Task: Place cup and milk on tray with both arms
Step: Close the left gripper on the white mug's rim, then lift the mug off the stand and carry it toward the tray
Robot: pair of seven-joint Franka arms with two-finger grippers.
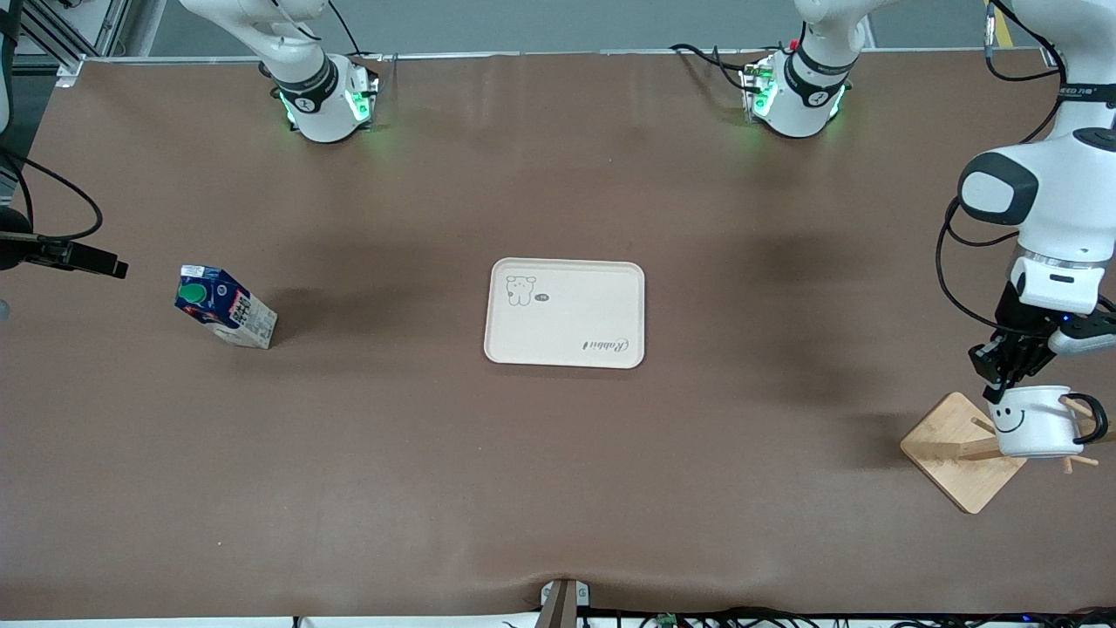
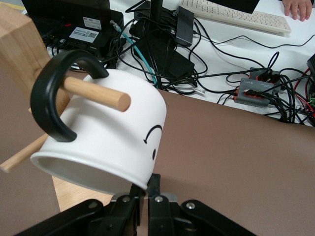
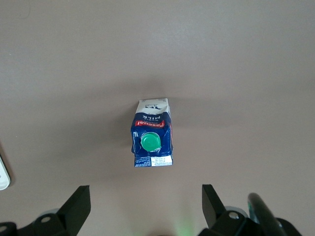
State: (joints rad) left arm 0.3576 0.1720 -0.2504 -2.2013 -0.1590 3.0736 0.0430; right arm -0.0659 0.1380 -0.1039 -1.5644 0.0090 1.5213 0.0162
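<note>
You have one cup (image 1: 1035,421), pinched at its rim by the left gripper (image 1: 1003,384) on the rack (image 1: 962,451). One milk (image 1: 225,307) stands under the wide-open right gripper (image 3: 146,206); one tray (image 1: 566,311) sits mid-table.

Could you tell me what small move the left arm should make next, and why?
Probably slide the white smiley mug off along the wooden peg: the left gripper is shut on its rim, and the black loop handle hangs on that peg of the wooden rack.

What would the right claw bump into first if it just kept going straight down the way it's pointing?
Most likely the milk carton: the right claw hangs open above it, pointing down at the green cap, which sits about midway between the fingers. How high it hangs is hard to judge.
</note>
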